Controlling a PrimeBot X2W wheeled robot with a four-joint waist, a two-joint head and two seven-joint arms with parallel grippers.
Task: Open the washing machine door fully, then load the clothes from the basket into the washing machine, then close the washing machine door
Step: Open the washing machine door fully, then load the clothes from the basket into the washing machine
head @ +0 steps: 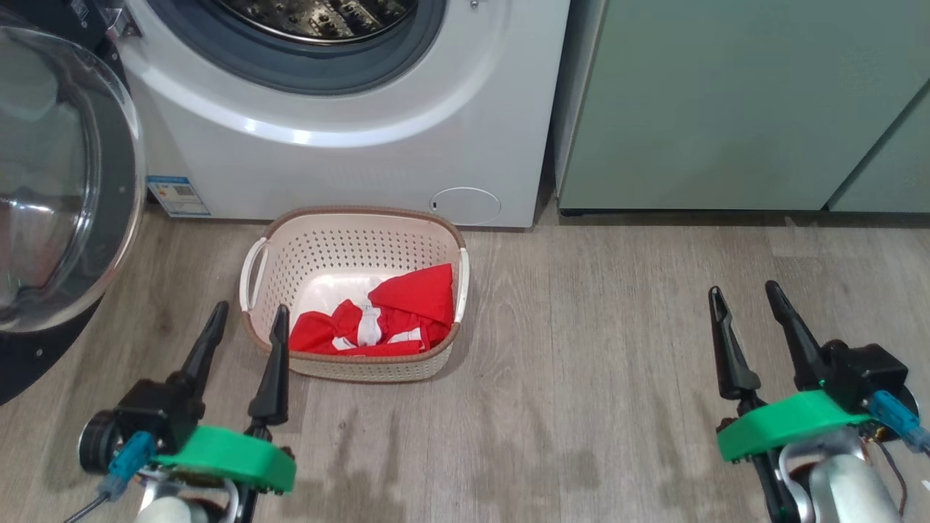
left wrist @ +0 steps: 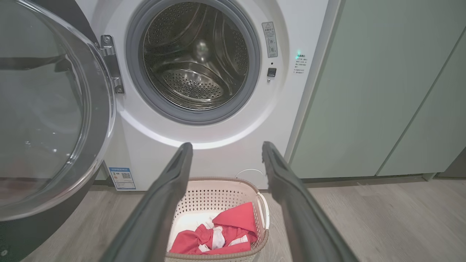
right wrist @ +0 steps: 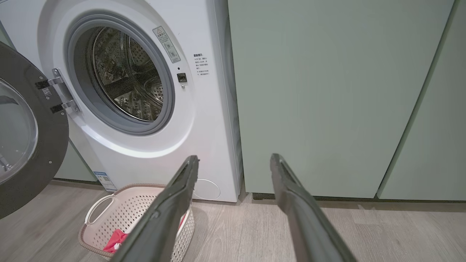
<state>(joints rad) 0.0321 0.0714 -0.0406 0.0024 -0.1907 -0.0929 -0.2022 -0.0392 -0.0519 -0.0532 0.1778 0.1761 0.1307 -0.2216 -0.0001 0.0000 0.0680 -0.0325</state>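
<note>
The clothes are lying in the basket, just ahead and right of the left gripper, the nearer of 2; the right gripper is hovering well apart. Both are gaping, empty.

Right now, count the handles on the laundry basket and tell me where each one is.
2. The left handle is on the basket's end toward the open door; the right handle is on the opposite end, beside the red clothes. No more seem hidden.
</note>
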